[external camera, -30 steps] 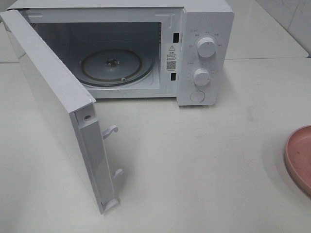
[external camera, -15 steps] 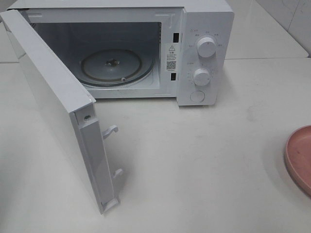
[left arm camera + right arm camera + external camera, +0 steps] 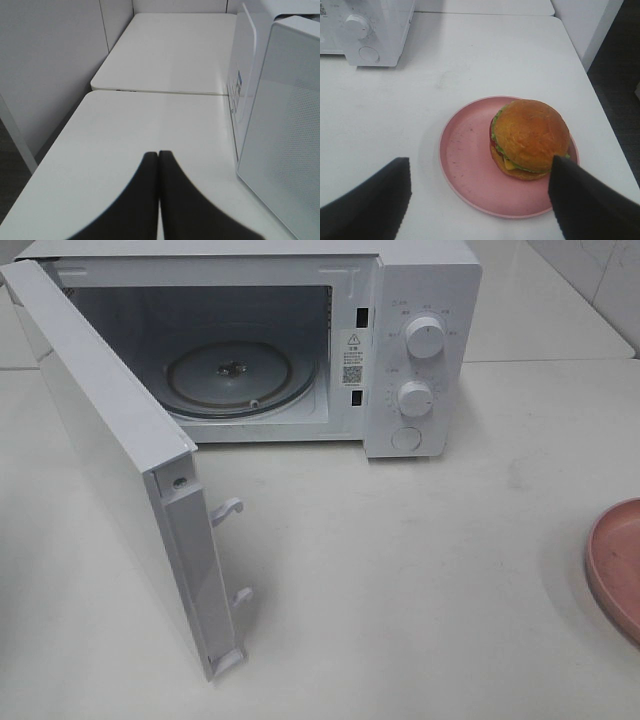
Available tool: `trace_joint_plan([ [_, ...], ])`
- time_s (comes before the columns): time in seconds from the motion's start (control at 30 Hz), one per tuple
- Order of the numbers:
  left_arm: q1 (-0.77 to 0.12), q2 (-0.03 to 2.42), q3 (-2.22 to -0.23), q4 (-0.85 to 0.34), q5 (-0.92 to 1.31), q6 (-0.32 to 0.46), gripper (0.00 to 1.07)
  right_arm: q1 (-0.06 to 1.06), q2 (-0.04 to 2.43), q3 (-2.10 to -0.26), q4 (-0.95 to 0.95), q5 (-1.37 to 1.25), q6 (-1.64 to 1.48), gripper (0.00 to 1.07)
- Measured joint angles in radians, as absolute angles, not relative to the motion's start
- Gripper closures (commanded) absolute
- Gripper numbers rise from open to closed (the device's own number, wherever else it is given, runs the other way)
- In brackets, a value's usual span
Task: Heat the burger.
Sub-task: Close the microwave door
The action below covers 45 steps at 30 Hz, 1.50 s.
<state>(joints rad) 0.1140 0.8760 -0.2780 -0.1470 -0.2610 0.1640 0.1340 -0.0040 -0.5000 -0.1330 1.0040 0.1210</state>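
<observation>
The burger [image 3: 530, 138] sits on a pink plate [image 3: 465, 160], toward the plate's far side from the microwave, and it lies just ahead of my right gripper [image 3: 479, 200], between my two spread fingers and a little nearer one of them. That finger's tip [image 3: 580, 200] overlaps the burger's edge in my wrist view, though I cannot tell whether it touches. My right jaws stand wide apart and hold nothing. The plate rests on the white table [image 3: 470, 60], and beyond it, well ahead of my right gripper and off to the side, stands the microwave [image 3: 420, 350] with its two round knobs [image 3: 425, 338] and a button below them.

The microwave door [image 3: 110, 450] is swung wide open, showing the glass turntable [image 3: 235, 375] inside with nothing on it.

My left gripper [image 3: 159, 160] is closed, fingertips pressed together on nothing, hanging over the table just beside the open door.
</observation>
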Motion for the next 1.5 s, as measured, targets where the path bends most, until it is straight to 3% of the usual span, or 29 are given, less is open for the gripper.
trace_joint_plan([
  [0.23,0.016,1.077,-0.26,0.084,-0.465,-0.01,1.07,0.134,-0.004,-0.5,-0.133,1.004,0.121,0.31],
  [0.37,-0.037,1.153,-0.26,0.171,-0.547,-0.037,1.07,0.134,-0.004,-0.5,-0.133,1.004,0.121,0.31],
  [0.53,-0.115,1.208,-0.26,0.183,-0.596,-0.044,1.07,0.134,-0.004,-0.5,-0.133,1.004,0.121,0.31],
  [0.77,-0.255,1.336,-0.28,0.094,-0.698,-0.044,1.07,0.134,-0.004,-0.5,-0.133,1.004,0.121,0.31],
  [1.07,-0.346,1.432,-0.338,0.02,-0.729,-0.044,1.07,0.134,-0.004,-0.5,-0.133,1.004,0.121,0.31],
  [1.13,-0.42,1.482,-0.387,-0.035,-0.736,-0.042,1.07,0.134,-0.004,-0.5,-0.133,1.004,0.121,0.31],
  [1.2,-0.438,1.492,-0.398,-0.046,-0.739,-0.038,1.07,0.134,-0.004,-0.5,-0.133,1.004,0.121,0.31],
  [1.23,-0.481,1.513,-0.423,-0.074,-0.743,-0.021,1.07,0.134,-0.004,-0.5,-0.133,1.004,0.121,0.31],
  [1.33,-0.502,1.524,-0.436,-0.092,-0.744,-0.01,1.07,0.134,-0.004,-0.5,-0.133,1.004,0.121,0.31],
  [1.5,-0.62,1.607,-0.527,-0.25,-0.744,0.084,1.07,0.134,-0.004,-0.5,-0.133,1.004,0.121,0.31],
])
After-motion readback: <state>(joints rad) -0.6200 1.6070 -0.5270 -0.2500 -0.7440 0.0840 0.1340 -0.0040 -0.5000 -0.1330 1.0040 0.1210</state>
